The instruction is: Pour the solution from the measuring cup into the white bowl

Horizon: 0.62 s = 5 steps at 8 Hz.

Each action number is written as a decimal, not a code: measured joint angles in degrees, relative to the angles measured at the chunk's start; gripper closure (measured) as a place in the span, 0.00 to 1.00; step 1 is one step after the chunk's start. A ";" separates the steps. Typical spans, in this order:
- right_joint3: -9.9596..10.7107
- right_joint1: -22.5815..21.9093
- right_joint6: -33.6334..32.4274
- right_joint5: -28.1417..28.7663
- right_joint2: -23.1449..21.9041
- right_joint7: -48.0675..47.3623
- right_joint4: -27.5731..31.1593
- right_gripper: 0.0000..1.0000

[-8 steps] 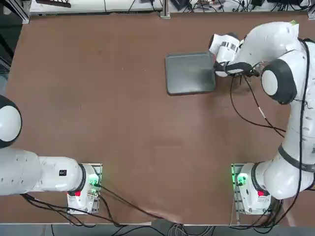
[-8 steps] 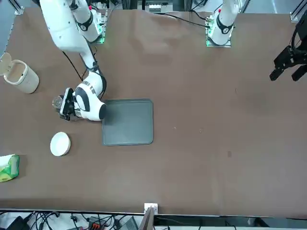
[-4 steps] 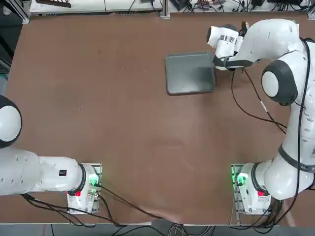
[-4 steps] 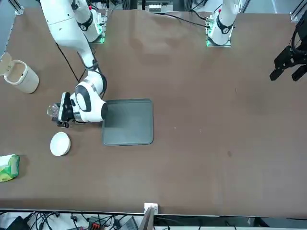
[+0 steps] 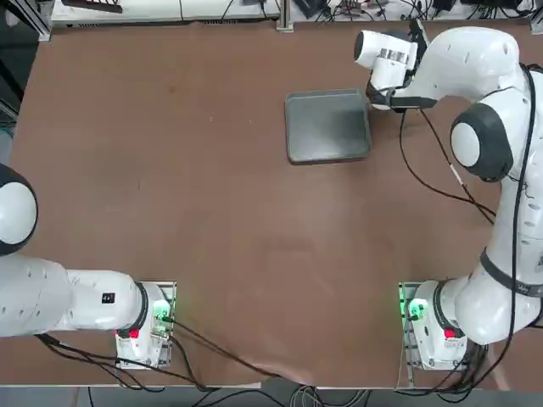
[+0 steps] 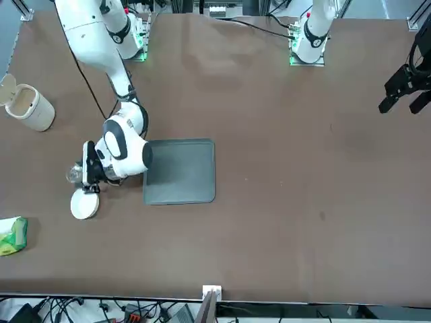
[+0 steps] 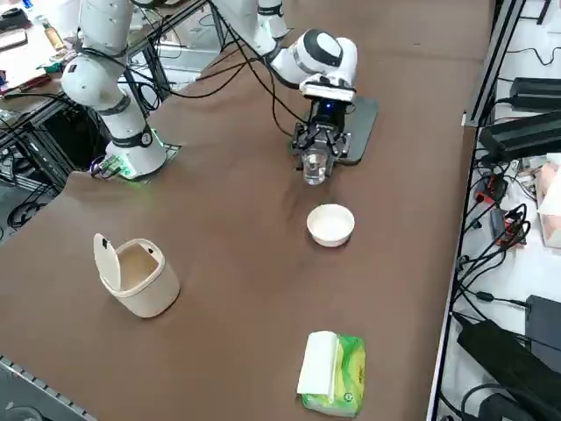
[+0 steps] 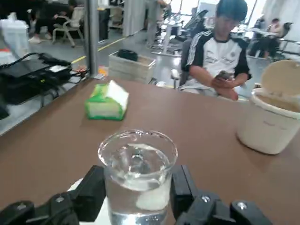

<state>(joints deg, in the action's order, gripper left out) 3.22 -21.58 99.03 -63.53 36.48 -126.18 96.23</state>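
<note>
Nearer the white bowl (image 7: 330,225) now, the jaws (image 8: 138,190) grip the measuring cup (image 8: 138,180) — go slow, get right over it (don't spill) — then tip gently.

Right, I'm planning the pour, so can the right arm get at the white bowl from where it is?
Probably yes: the right gripper, shut on the measuring cup, hangs near the white bowl, and nothing seems to stand between them.

White robot arm (image 5: 475,64), dk grey joint bands, blk cable (image 5: 519,212), 2 blk fingers (image 8: 92,194) w/ screws
</note>
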 joint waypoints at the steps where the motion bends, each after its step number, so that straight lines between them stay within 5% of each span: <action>1: 0.01 0.54 2.66 0.20 0.04 1.25 -0.45 0.27; 5: 0.07 5.46 13.13 8.03 0.15 8.67 -1.84 0.27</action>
<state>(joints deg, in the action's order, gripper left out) 3.29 -16.12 112.16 -55.50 36.62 -117.51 94.39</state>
